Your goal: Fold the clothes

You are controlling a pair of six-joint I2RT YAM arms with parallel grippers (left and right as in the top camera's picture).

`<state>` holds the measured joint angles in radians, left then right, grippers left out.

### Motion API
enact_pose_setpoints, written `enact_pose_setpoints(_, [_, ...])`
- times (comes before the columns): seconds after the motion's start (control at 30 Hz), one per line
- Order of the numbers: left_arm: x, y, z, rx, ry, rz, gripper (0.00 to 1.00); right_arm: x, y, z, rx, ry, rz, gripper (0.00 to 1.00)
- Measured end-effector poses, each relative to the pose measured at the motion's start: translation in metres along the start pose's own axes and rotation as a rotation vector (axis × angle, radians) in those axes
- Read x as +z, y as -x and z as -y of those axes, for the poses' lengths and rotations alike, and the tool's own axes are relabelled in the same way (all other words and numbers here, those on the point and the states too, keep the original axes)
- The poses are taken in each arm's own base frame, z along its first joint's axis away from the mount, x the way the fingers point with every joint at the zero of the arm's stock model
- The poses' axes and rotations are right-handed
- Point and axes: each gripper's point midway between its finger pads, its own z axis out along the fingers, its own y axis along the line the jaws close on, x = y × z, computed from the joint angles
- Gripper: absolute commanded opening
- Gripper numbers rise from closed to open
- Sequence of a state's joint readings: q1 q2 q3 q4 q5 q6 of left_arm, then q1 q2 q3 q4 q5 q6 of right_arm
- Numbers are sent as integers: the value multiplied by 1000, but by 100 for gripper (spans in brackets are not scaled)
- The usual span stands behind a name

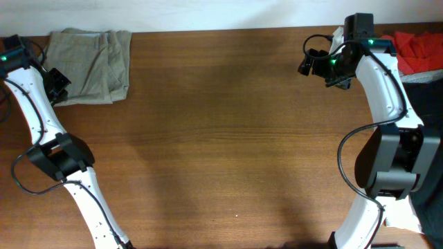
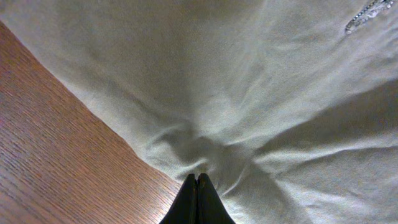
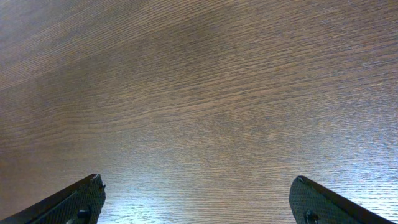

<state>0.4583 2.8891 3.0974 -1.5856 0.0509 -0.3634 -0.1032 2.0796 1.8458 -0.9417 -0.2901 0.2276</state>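
Observation:
A folded pale khaki garment (image 1: 90, 66) lies at the table's far left corner; it fills most of the left wrist view (image 2: 249, 93). My left gripper (image 1: 59, 83) is at the garment's near left edge. Its fingers (image 2: 198, 180) are pressed together, tips on the puckered cloth next to the bare wood, and no cloth shows between them. My right gripper (image 1: 311, 63) is at the far right, open and empty (image 3: 196, 193) above bare wood.
A pile of red clothes (image 1: 419, 50) lies off the table's far right corner, behind the right arm. A dark object (image 1: 426, 90) stands at the right edge. The wooden table (image 1: 228, 138) stretches between the arms.

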Motion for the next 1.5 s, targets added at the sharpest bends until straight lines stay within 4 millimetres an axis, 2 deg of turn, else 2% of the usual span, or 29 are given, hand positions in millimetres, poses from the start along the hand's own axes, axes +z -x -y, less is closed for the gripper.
enact_pose_setpoints(0.13, [3, 0, 0, 9, -2, -1, 1, 0, 0, 0, 0, 0, 0, 99])
enact_pose_setpoints(0.33, [35, -25, -11, 28, 40, -123, 1, 0, 0, 0, 0, 0, 0, 99])
enact_pose_setpoints(0.57, [35, -29, -12, 28, 45, -141, 1, 0, 0, 0, 0, 0, 0, 99])
enact_pose_setpoints(0.67, [12, -24, -3, 34, 15, -105, 1, 0, 0, 0, 0, 0, 0, 99])
enact_pose_setpoints(0.7, [-3, -21, 2, 39, -2, -80, 4, 0, 0, 0, 0, 0, 0, 99])
enact_pose_setpoints(0.8, [-73, -17, 29, 96, -89, 17, 19, 0, 0, 0, 0, 0, 0, 99])
enact_pose_setpoints(0.83, [-98, -18, 40, 123, -124, 57, 31, 0, 0, 0, 0, 0, 0, 99])
enact_pose_setpoints(0.9, [-129, -21, 54, 161, -165, 107, 97, 0, 0, 0, 0, 0, 0, 99])
enact_pose_setpoints(0.97, [-157, -27, 69, 195, -204, 152, 99, 0, 0, 0, 0, 0, 0, 99])
enact_pose_setpoints(1.0, [-165, -30, 76, 208, -215, 163, 99, 0, 1, -1, 0, 3, 4, 99])
enact_pose_setpoints(1.07, [-168, -35, 83, 223, -226, 163, 99, 0, -7, -5, 25, 33, -31, 99])
enact_pose_setpoints(1.13, [-167, -38, 88, 234, -230, 160, 99, -3, -26, -18, 61, 114, -116, 99])
enact_pose_setpoints(1.2, [-167, -39, 90, 238, -231, 158, 99, -7, -37, -36, 59, 223, -170, 99])
enact_pose_setpoints(1.27, [-167, -39, 91, 239, -231, 158, 99, -11, -45, -45, 54, 280, -208, 99])
enact_pose_setpoints(1.37, [-167, -39, 91, 239, -231, 158, 99, -31, -69, -66, 24, 367, -292, 99])
enact_pose_setpoints(1.4, [-167, -39, 91, 239, -231, 158, 99, -41, -71, -73, -4, 378, -283, 99])
enact_pose_setpoints(1.47, [-167, -39, 91, 239, -231, 158, 99, -68, -80, -96, -74, 389, -258, 99])
enact_pose_setpoints(1.5, [-167, -39, 91, 239, -231, 158, 99, -95, -91, -119, -152, 404, -226, 99])
